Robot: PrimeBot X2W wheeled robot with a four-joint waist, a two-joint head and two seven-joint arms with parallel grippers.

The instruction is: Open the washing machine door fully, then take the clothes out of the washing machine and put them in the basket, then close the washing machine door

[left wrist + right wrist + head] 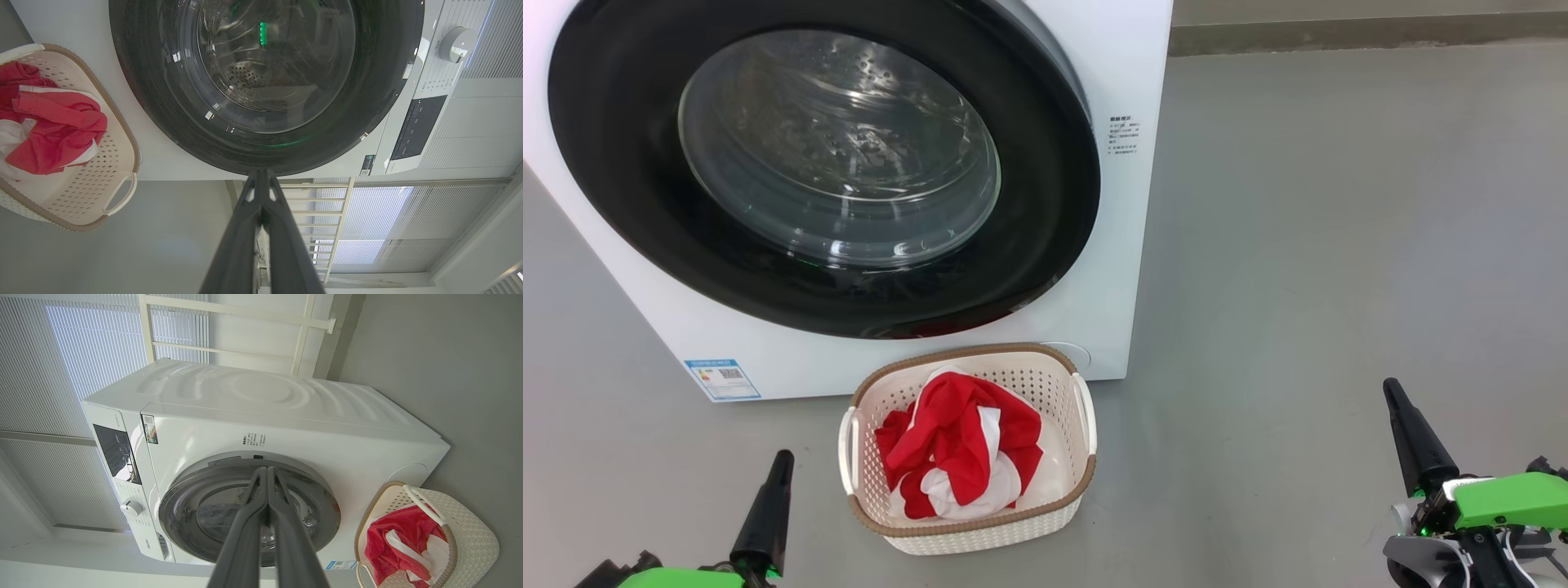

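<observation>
Hanging empty and pressed together, left fingers (766, 508) and right fingers (1414, 441) flank the basket (980, 535); a careless swing could tip it.

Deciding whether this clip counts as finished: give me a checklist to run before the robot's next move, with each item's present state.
1. Laundry moved: clothes lie inside the basket: ok.
2. Door shut: washing machine door sits flush on the front: ok.
3. Latch caught: cannot tell.
4. Nothing left inside: no red fabric shows in the drum through the glass: ok.
5. left gripper shut, empty, apart from the basket: ok.
6. right gripper shut, empty, apart from the machine: ok.
</observation>
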